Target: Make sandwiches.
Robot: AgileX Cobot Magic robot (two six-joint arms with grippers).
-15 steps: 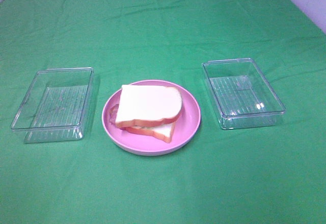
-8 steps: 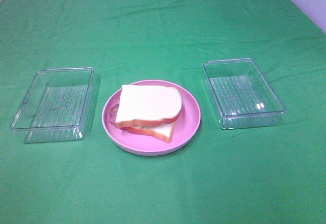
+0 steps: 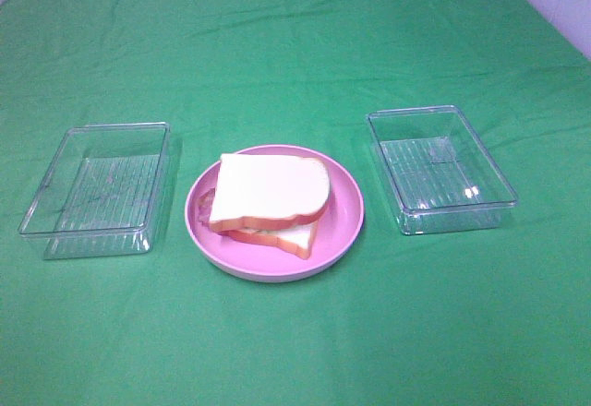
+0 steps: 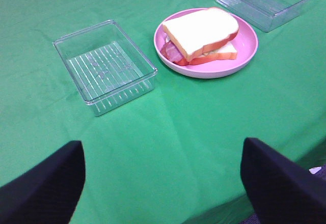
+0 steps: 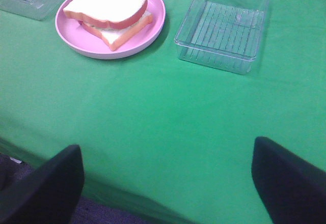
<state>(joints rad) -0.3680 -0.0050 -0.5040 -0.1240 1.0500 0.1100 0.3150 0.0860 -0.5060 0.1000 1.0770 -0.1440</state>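
Nothing has moved since the earlier frames: sandwich, plate and trays lie where they lay a second ago. The sandwich (image 3: 270,201) sits on a round pink plate (image 3: 346,212) in the middle of the table, its top bread slice (image 3: 272,189) turned a little off the bottom slice (image 3: 294,238), so a corner of the lower one pokes out toward the near edge. A strip of reddish bacon (image 4: 173,53) peeks out between the slices on the side facing the left tray. Clear ribbed trays flank the plate, apart from it: the left tray (image 3: 92,189) and the right tray (image 3: 441,171), both showing only their ribbed floors. A green cloth (image 3: 295,341) covers the whole table, lightly creased, and a pale wall shows at the far corners. Both arms are drawn back past the near edge of the cloth; the left gripper (image 4: 163,183) and the right gripper (image 5: 168,183) stand spread wide, grasping nothing, well clear of the plate.
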